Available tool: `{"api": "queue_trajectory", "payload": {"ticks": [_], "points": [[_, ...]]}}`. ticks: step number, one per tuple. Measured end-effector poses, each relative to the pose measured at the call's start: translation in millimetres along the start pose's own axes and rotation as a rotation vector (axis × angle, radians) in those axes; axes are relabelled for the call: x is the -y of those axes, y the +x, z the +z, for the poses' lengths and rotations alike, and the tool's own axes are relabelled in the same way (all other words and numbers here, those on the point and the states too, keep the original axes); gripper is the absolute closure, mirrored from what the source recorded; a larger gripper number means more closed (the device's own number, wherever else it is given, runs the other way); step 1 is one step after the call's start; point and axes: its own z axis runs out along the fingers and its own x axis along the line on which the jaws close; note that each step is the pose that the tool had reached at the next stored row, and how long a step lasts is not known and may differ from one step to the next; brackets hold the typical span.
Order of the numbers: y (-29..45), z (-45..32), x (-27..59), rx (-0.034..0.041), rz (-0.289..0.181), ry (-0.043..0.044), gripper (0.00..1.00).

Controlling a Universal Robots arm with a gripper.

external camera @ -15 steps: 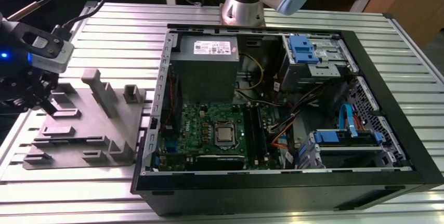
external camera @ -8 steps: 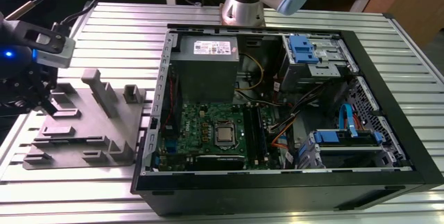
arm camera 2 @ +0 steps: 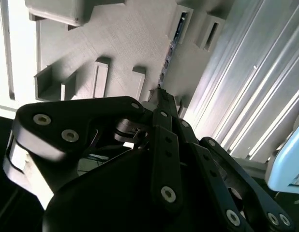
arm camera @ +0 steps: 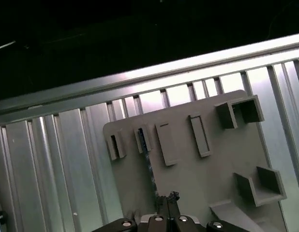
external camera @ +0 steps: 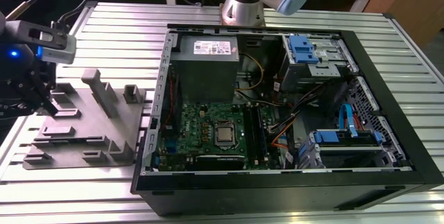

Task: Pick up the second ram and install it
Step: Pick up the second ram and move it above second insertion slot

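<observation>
Now, starting from the exterior view's left, we are seeing the gripper (external camera: 47, 108) hanging low over the left part of the grey tray (external camera: 90, 135), which is lying flat on the ribbed metal worktop (external camera: 125, 21). In both wrist views the jaws are standing pressed close together, with almost no gap between them. They are sitting above the second ram (arm camera: 149, 169). They are not pinching it.

The second ram is standing on its long edge in the tray, and in the first wrist view it is showing as a thin dark line with a little blue. Its far end is resting in a small upright block (arm camera: 142, 140) of the tray. In the second wrist view the same stick (arm camera 2: 170, 50) is running away from the gripper (arm camera 2: 160, 93) across the tray (arm camera 2: 125, 43).

Moving to the right in the exterior view, the open computer case (external camera: 291, 187) is lying just beside the tray. Inside it, the grey power-supply box (external camera: 205, 76) is sitting toward the back, and the green circuit board (external camera: 197, 125) is lying in front of it. The blue drive brackets (external camera: 300, 49) are standing further toward the exterior view's right. The arm (external camera: 243, 3) is rising from the worktop behind the case.
</observation>
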Motion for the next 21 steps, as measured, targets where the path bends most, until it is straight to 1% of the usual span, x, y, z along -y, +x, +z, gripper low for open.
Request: {"api": "queue_trajectory", "payload": {"ticks": [8, 10, 15, 16, 18, 21], "points": [[0.1, 6.9, 0.2, -0.0045, -0.146, -0.0018, 0.93], [0.1, 7.7, 0.2, -0.0057, -0.18, -0.0024, 0.93], [0.1, 7.9, 0.2, -0.0055, -0.186, -0.0021, 0.93], [0.3, 8.4, 0.1, -0.0031, -0.186, -0.001, 0.93], [1.1, 9.4, 0.3, 0.0057, -0.188, 0.0, 0.93], [2.9, 11.9, 0.2, 0.0138, -0.19, 0.0024, 0.93]]}}
